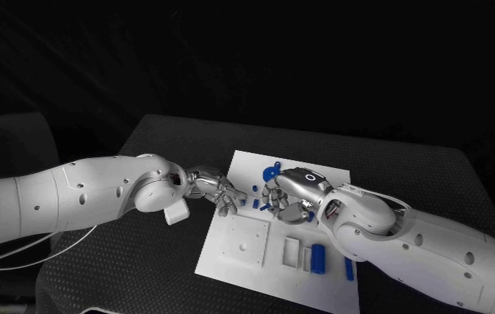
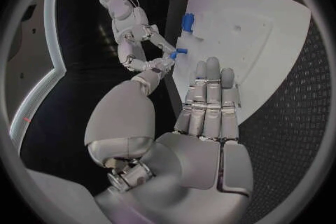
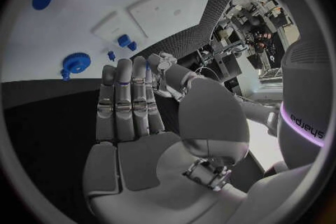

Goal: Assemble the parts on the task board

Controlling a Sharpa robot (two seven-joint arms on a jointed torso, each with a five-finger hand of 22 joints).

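Both hands meeting over task board (image 1: 242,257), near its 11 o'clock corner on bench (image 1: 165,142). Left hand (image 1: 217,191) flat, fingers together, holding nothing. Right hand (image 1: 284,199) pinching small blue peg (image 2: 175,54). Peg likely light, rigid, slippery; pinching its shank mid-length looks safest.

Not much to read here tbh. The one legible-ish bit is the lettering on the robot's white casing in the right wrist view: it runs sideways next to a glowing purple strip and looks like "sharpa", though I can't make out every letter. The left wrist view has a scrap of dark lettering by a purple strip at the rim too, but it's cut off and I can't read it. No text, numbers or labels that I can make out on the task board (image 1: 247,246) or the blue parts (image 1: 317,258).
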